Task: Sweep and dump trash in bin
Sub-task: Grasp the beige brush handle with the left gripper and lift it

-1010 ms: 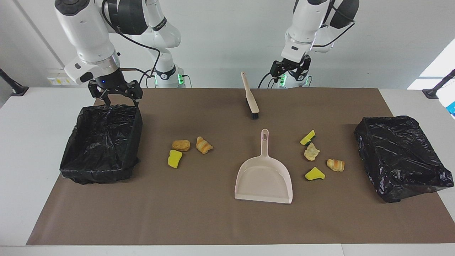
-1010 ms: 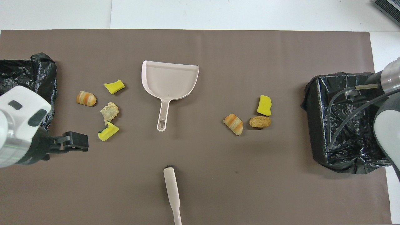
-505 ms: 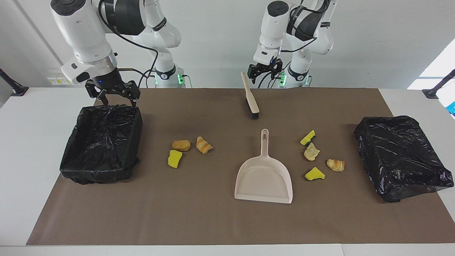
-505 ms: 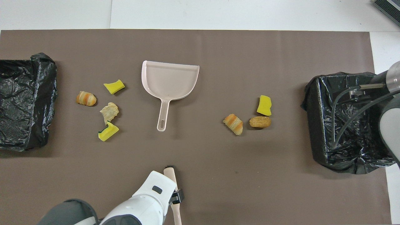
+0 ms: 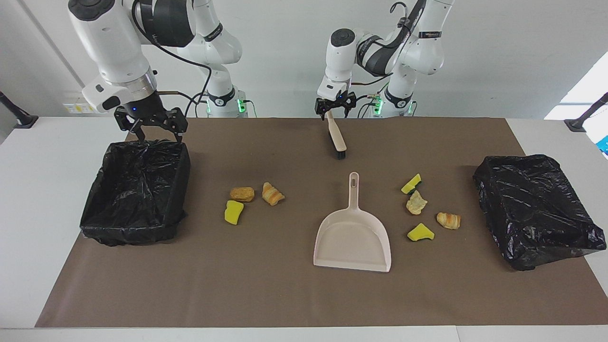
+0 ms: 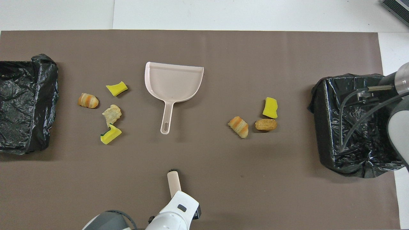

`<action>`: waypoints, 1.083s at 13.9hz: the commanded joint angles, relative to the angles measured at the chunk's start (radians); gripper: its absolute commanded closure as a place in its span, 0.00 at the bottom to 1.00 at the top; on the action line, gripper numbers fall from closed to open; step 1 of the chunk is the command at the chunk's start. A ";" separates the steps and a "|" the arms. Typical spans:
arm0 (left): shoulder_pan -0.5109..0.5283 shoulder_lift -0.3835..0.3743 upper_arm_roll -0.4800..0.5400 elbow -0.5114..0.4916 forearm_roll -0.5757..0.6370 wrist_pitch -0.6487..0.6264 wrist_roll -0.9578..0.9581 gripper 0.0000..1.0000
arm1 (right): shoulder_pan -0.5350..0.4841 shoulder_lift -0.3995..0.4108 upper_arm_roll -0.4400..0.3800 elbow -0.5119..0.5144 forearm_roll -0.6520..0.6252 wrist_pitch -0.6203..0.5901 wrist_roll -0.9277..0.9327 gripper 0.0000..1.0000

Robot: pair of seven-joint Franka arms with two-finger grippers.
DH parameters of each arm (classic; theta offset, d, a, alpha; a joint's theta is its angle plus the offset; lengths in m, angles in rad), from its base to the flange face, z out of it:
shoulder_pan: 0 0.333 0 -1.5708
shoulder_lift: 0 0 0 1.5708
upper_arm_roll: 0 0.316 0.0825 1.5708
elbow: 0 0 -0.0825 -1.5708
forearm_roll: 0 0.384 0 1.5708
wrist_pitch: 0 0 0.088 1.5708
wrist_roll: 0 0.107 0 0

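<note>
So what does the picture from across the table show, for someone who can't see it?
The left hand is open over the brush handle. Seven trash scraps lie around a dustpan; the open right hand is above a bin.

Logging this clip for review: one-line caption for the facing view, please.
Left end effector open over beige brush handle; right end effector open above black-lined bin; seven scraps unswept.

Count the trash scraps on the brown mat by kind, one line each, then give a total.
Yellow sponge pieces: 3
Bread or pastry pieces: 2
Peanuts: 1
Pale crumpled scraps: 1
Total: 7
</note>
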 commanded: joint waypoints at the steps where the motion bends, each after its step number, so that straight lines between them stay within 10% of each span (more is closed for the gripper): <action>1: -0.071 0.005 0.017 -0.035 -0.045 0.030 -0.004 0.00 | -0.014 -0.013 0.004 -0.017 0.019 0.017 -0.024 0.00; 9: -0.161 0.014 0.017 -0.037 -0.122 0.029 -0.032 0.01 | -0.012 -0.014 0.006 -0.019 0.019 0.016 -0.027 0.00; 14: -0.160 0.027 0.019 -0.042 -0.124 0.021 -0.038 0.49 | -0.012 -0.016 0.006 -0.022 0.019 0.004 -0.027 0.00; 15: -0.154 0.028 0.020 -0.042 -0.124 0.018 -0.029 0.96 | -0.012 -0.016 0.007 -0.022 0.019 0.004 -0.027 0.00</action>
